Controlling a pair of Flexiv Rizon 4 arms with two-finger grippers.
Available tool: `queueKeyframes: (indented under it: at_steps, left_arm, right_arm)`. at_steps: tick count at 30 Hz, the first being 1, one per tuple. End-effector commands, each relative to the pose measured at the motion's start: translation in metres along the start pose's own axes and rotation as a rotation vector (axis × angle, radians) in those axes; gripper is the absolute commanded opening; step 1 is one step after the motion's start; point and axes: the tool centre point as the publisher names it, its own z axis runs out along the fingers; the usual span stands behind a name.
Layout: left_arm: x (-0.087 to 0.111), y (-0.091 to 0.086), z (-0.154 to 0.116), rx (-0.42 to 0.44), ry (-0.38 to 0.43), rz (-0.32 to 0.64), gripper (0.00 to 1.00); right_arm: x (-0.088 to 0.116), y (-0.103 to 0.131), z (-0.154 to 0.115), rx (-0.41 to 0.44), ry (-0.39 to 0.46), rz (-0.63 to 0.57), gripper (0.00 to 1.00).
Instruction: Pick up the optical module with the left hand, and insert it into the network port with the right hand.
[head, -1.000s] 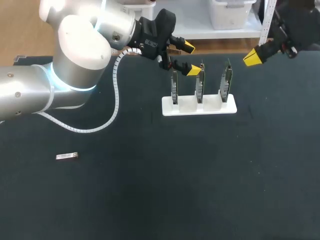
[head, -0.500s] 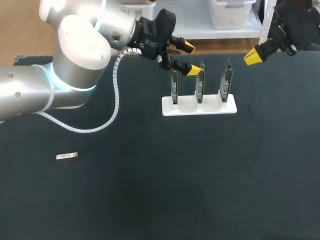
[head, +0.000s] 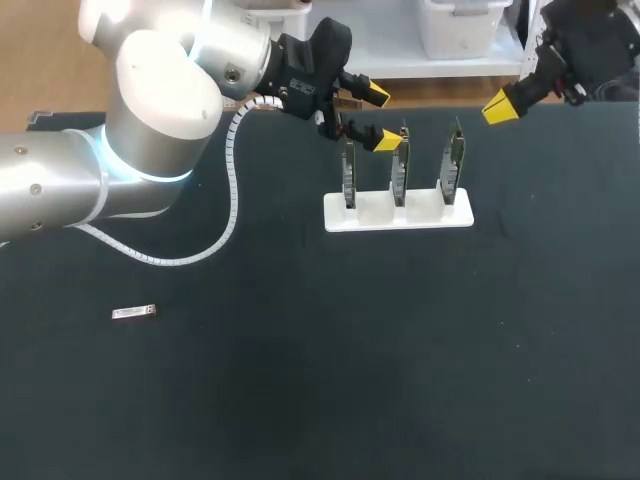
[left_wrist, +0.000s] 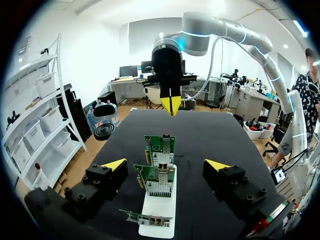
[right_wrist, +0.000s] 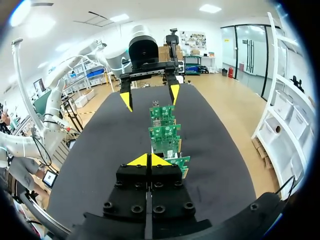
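The optical module (head: 135, 313), a small silver bar, lies alone on the dark table at the near left, far from both arms. My left gripper (head: 380, 118) hangs open above the left end of the white holder (head: 398, 214), empty; in its own view the left gripper (left_wrist: 166, 165) straddles the row of green network cards (left_wrist: 160, 145). My right gripper (head: 500, 107) is shut and empty, up at the far right past the holder. In the right wrist view the right gripper (right_wrist: 149, 160) points along the cards (right_wrist: 165, 135) toward the left gripper (right_wrist: 149, 97).
The holder carries three upright cards (head: 399, 165) in a row. A white spiral cable (head: 232, 200) loops from my left arm out above the table. The table's far edge (head: 430, 90) runs just behind the holder.
My right gripper has drifted slightly up and to the left, toward the far edge. The left arm and the module have not moved.
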Motion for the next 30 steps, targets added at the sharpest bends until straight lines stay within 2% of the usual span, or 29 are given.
queueKeyframes:
  at_steps: [1, 18, 19, 20, 30]
  left_arm:
    - [-0.0008, 0.0017, 0.0007, 0.003, 0.005, -0.001, 1.00]
    - [-0.0008, 0.0017, 0.0007, 0.003, 0.005, -0.001, 1.00]
    - [-0.0008, 0.0017, 0.0007, 0.003, 0.005, -0.001, 1.00]
    - [-0.0008, 0.0017, 0.0007, 0.003, 0.005, -0.001, 1.00]
    - [-0.0008, 0.0017, 0.0007, 0.003, 0.005, -0.001, 1.00]
  right_arm:
    - [-0.0012, 0.0033, 0.0015, 0.007, 0.005, 0.001, 0.00]
    - [-0.0014, 0.0024, 0.0029, 0.003, 0.019, 0.009, 0.00]
    - [-0.0012, 0.0012, 0.0035, 0.027, 0.043, 0.029, 0.40]
    - [-0.0012, 0.0012, 0.0035, 0.027, 0.043, 0.029, 1.00]
    - [-0.0012, 0.0012, 0.0035, 0.027, 0.043, 0.029, 1.00]
